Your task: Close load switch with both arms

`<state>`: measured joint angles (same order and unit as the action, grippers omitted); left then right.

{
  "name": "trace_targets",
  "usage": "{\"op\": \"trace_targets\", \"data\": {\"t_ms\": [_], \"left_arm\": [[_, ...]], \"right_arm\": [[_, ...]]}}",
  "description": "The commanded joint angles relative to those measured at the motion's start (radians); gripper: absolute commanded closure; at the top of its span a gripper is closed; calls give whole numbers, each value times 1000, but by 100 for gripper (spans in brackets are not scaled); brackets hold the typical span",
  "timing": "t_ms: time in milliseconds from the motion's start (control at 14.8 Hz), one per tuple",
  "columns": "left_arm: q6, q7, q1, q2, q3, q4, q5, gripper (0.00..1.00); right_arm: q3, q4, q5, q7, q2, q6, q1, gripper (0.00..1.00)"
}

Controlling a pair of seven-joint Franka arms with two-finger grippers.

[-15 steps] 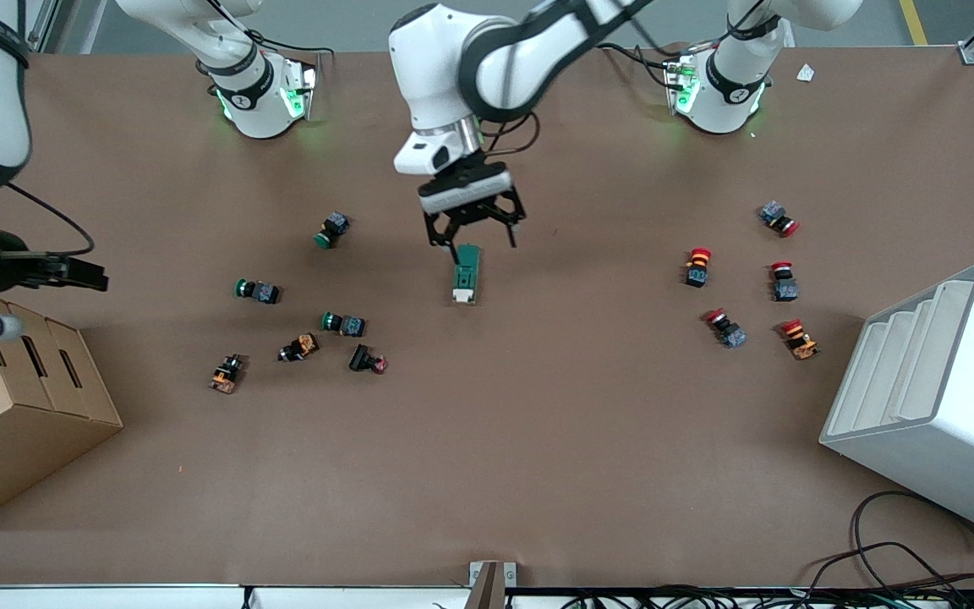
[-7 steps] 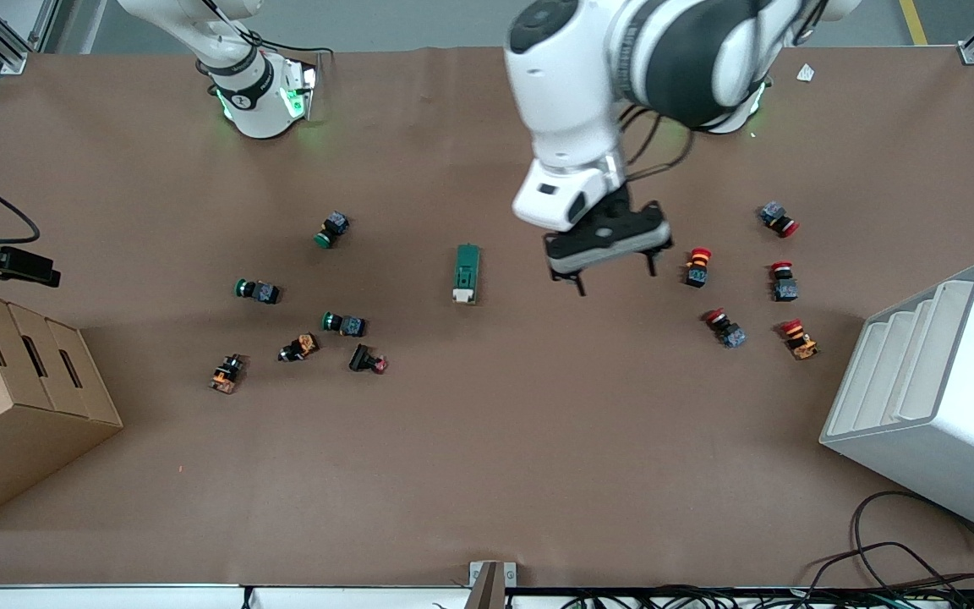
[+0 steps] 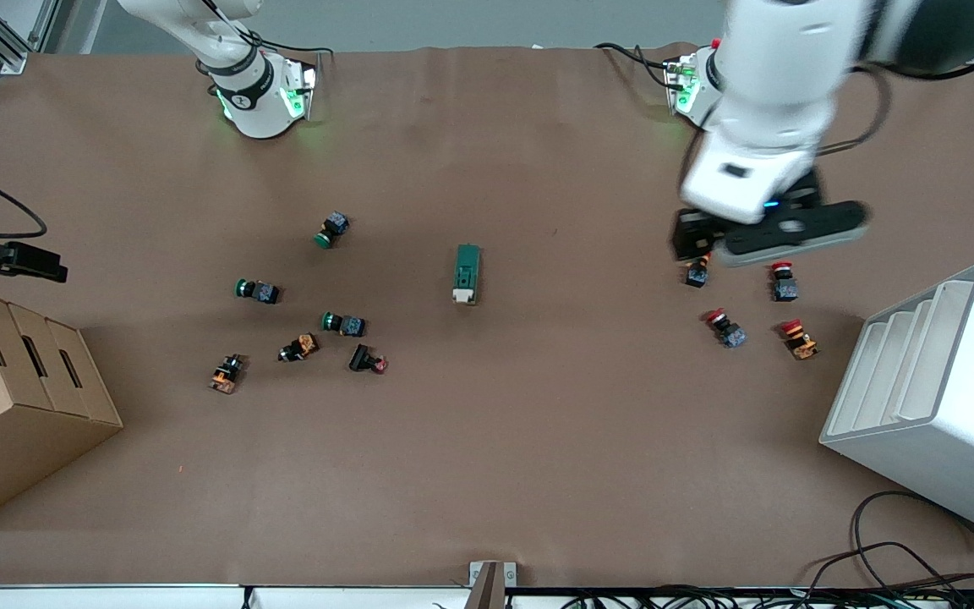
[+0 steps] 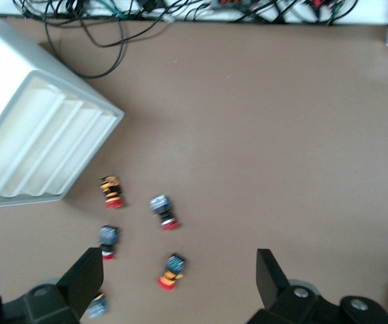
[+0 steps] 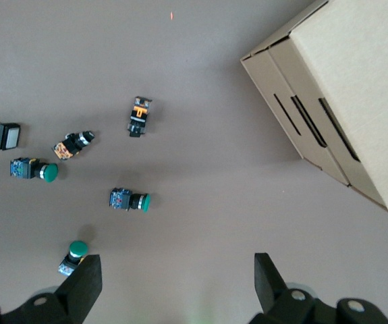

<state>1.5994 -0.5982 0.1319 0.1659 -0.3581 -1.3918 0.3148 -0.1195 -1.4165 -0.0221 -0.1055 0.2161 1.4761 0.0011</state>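
Green load switch point(image 3: 467, 273) alone mid-table, left hand point(image 4: 180, 280) spread over red buttons point(image 3: 724, 328), right hand point(image 5: 173, 283) spread.

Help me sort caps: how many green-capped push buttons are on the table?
3, toward the right arm's end: one green-capped push button farthest from the camera, another nearer, the third nearest. Others may be hidden.

table point(image 3: 538, 440): brown mat, fills the scene
cardboard box point(image 3: 13, 397): near edge, right arm's end
white slotted bin point(image 3: 943, 397): near edge, left arm's end
cables point(image 3: 901, 558): near bin
light: even
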Motion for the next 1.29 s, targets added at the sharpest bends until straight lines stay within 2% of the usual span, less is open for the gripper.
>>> {"op": "trace_targets", "data": {"t_ms": [0, 203, 407, 542, 814, 1085, 1220], "left_arm": [[-33, 159, 0, -68, 135, -35, -126, 0], [-47, 332, -6, -88, 215, -53, -201, 0], [-35, 449, -75, -163, 220, -151, -284, 0], [-23, 449, -78, -203, 220, -185, -293, 0], [-23, 460, -87, -213, 226, -193, -293, 0], [-35, 552, -77, -236, 303, -202, -295, 0], [-33, 561, -77, -237, 312, -213, -295, 0]], "right_arm": [[7, 18, 4, 6, 6, -19, -12, 0], [0, -19, 56, 4, -26, -31, -29, 0], [4, -64, 53, -8, -82, -30, -29, 0], [6, -91, 53, -10, -125, -30, -27, 0], [8, -148, 34, -10, -214, -31, -21, 0], [6, -220, 34, -11, -291, -25, -27, 0], [6, -245, 33, -11, -326, -25, -26, 0]]}}
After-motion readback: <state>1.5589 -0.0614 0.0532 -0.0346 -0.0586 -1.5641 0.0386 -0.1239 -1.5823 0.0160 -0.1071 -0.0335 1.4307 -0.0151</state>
